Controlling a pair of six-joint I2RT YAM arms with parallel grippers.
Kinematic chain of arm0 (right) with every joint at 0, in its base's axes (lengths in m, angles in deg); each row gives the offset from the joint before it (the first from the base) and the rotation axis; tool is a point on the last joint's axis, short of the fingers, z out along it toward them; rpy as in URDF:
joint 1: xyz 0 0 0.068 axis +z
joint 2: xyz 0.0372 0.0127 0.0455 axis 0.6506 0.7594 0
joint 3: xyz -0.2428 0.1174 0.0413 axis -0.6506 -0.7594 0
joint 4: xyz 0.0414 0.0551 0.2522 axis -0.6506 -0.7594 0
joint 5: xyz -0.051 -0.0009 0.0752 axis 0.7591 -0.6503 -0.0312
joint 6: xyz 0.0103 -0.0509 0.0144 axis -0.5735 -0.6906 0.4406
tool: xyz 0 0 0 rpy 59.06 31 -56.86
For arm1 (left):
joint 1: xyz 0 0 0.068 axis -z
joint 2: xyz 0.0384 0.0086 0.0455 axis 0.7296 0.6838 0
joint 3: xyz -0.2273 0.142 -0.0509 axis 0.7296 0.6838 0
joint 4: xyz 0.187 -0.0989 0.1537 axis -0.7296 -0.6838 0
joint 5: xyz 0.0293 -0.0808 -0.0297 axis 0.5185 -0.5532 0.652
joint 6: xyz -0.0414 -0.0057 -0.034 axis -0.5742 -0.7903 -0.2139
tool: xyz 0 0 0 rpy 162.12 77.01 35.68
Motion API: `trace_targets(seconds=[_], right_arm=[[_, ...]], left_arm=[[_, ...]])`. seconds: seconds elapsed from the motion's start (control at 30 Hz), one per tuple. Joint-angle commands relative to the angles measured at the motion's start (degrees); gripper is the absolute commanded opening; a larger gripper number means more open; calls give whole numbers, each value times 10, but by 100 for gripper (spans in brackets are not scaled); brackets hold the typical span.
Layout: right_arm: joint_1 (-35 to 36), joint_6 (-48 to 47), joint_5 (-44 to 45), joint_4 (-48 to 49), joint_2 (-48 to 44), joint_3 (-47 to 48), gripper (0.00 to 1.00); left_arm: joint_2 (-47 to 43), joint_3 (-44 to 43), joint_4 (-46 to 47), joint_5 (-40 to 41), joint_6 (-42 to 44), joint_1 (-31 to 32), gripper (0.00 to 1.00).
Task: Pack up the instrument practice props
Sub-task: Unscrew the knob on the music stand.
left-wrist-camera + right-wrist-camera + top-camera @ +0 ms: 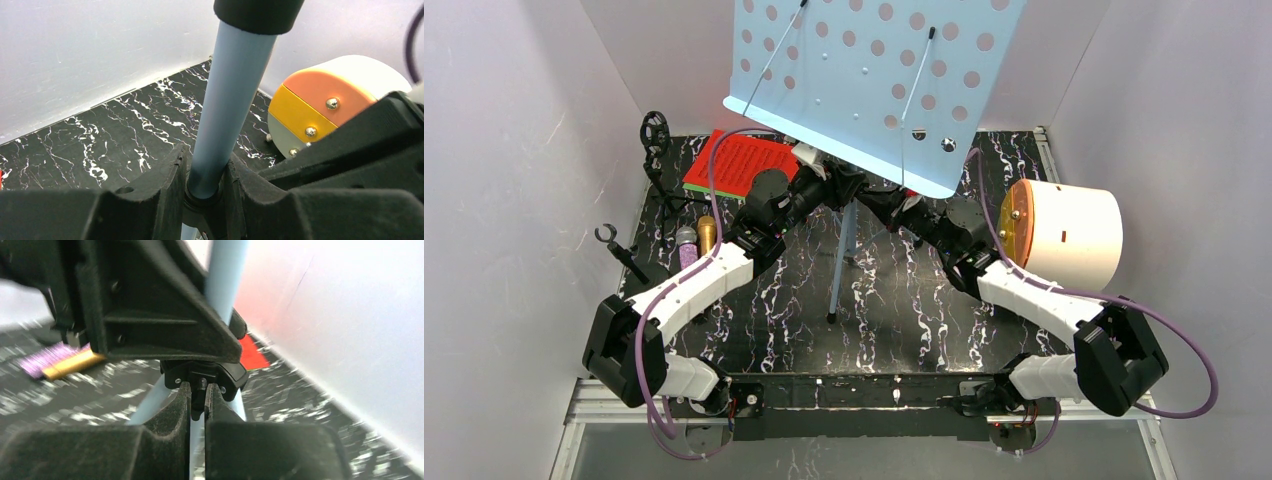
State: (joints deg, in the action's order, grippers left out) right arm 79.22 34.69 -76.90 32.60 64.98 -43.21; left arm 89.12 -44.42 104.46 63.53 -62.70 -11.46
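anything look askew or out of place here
The pale blue music rack sits twisted askew to the table edges, its pole clamped in the left gripper's jaws; whether all legs touch down is hidden.

A white drum (1079,235) with an orange-and-yellow end lies on its side at the frame's right, on a black, white-veined tabletop (904,320) — white walls (514,150) around.

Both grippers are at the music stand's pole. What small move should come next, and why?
Probably the right gripper should turn the small black screw on the leg collar to loosen it. It pinches the screw, the left gripper steadies the pole above it, and the tripod legs stand spread.
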Motion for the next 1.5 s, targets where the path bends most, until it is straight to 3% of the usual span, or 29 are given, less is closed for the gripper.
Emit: trace_targets(seconds=[0.0, 0.17, 0.37, 0.43, 0.53, 0.63, 0.8, 0.93, 1.1, 1.27, 1.47], right_arm=[[2, -414, -70, -113, 4, -5, 1], [11, -735, 3, -136, 26, -12, 1], [48, -984, 109, -89, 31, -31, 1], [65, -1050, 175, -53, 37, -42, 1], [78, -1064, 193, 0, 33, -63, 1], [79, -991, 160, -1, 18, -67, 6], [79, -774, 115, -27, -11, -52, 40], [79, -567, 94, -4, -40, -62, 58], [75, -331, 108, 11, -71, -78, 67], [70, -81, 178, 54, -85, -89, 84], [66, 184, 231, -32, -69, -28, 88]], left_arm=[[8, 15, -107, 31, -34, -10, 0], [11, 11, -113, 34, -35, -10, 0], [16, 8, -117, 34, -35, -10, 0], [19, 7, -117, 34, -35, -10, 0], [19, 7, -117, 43, -32, -10, 0], [18, 8, -119, 49, -31, -10, 0], [19, 7, -119, 49, -31, -10, 0], [20, 9, -118, 53, -30, -10, 0], [21, 9, -116, 50, -30, -10, 0], [22, 7, -115, 44, -30, -10, 0], [23, 8, -113, 43, -31, -10, 0]])
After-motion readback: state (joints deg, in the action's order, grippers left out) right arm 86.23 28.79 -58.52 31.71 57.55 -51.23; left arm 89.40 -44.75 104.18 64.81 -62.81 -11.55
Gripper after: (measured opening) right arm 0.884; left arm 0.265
